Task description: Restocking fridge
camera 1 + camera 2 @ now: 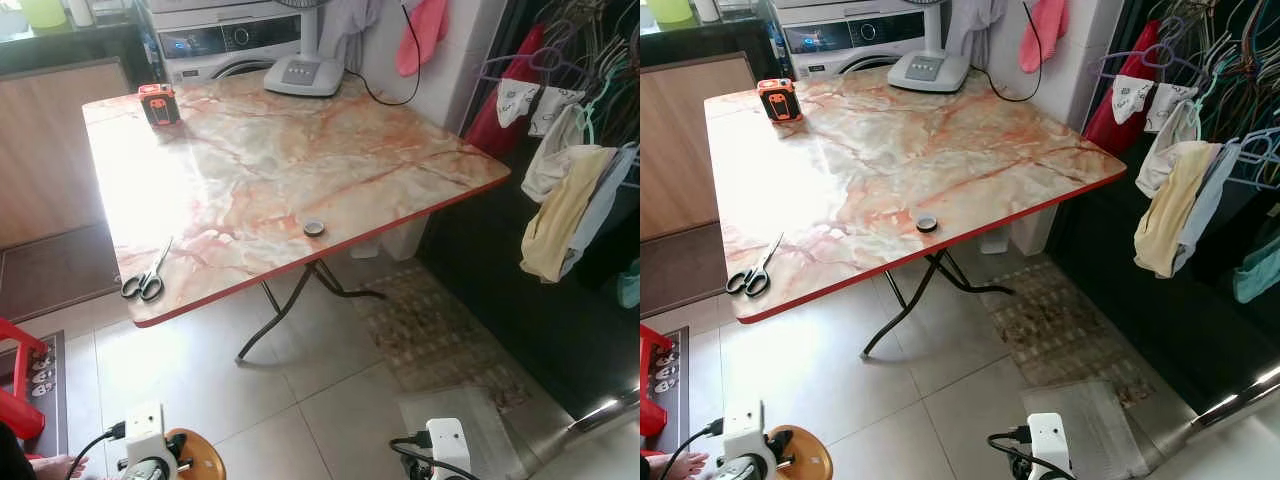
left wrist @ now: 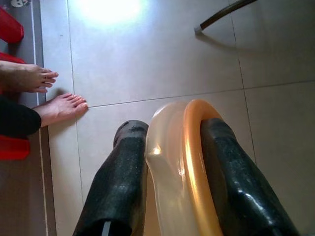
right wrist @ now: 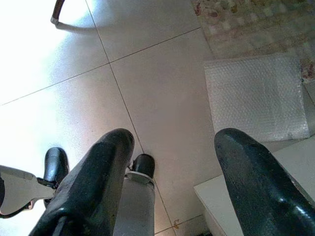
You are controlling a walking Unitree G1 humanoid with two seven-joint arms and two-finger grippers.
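Between the left gripper's (image 2: 170, 162) fingers sits an orange-rimmed bowl (image 2: 184, 162), pinched for carrying; right gripper (image 3: 172, 167) hangs spread, empty.

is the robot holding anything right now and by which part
Left gripper grips a round orange-rimmed translucent plastic object by its edge, one finger each side. Right gripper is open, empty.

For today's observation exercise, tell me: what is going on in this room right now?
The robot stands before a folding marble-patterned table bearing grey-handled scissors, an orange and black tape measure, a small round dark cap and a white fan base. Its left gripper, held low over the tiled floor, is shut on a round orange and translucent plastic item. The right gripper hangs open, holding nothing. A person's bare feet stand beside the robot.
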